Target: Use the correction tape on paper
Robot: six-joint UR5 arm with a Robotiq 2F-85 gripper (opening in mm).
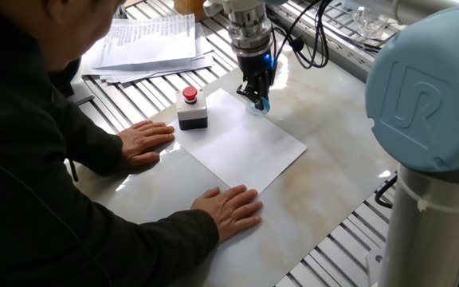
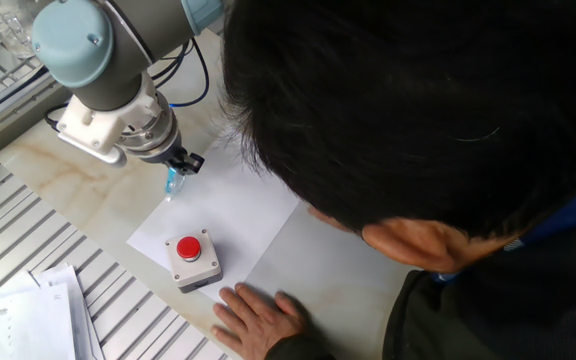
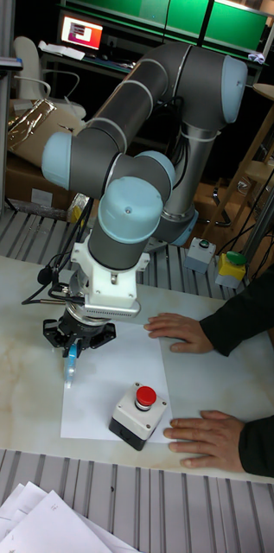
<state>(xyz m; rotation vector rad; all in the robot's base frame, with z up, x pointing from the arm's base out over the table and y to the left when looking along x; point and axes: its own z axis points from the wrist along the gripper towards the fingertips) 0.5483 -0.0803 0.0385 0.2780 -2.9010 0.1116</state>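
Note:
The white paper (image 1: 245, 143) (image 2: 230, 215) (image 3: 111, 380) lies flat on the marble table, with a person's two hands pressed at its edges. My gripper (image 1: 256, 99) (image 2: 173, 175) (image 3: 71, 356) points straight down over the middle of the sheet's far edge and is shut on the light-blue correction tape (image 1: 260, 104) (image 2: 170, 185) (image 3: 69, 365). The dispenser's tip touches or nearly touches the paper close to its edge.
A grey box with a red button (image 1: 191, 109) (image 2: 192, 260) (image 3: 137, 411) stands on the paper's corner beside one hand (image 1: 146, 139). A stack of printed pages (image 1: 150, 44) rests on the slatted metal surface behind. The person's head (image 2: 408, 110) hides much of the table.

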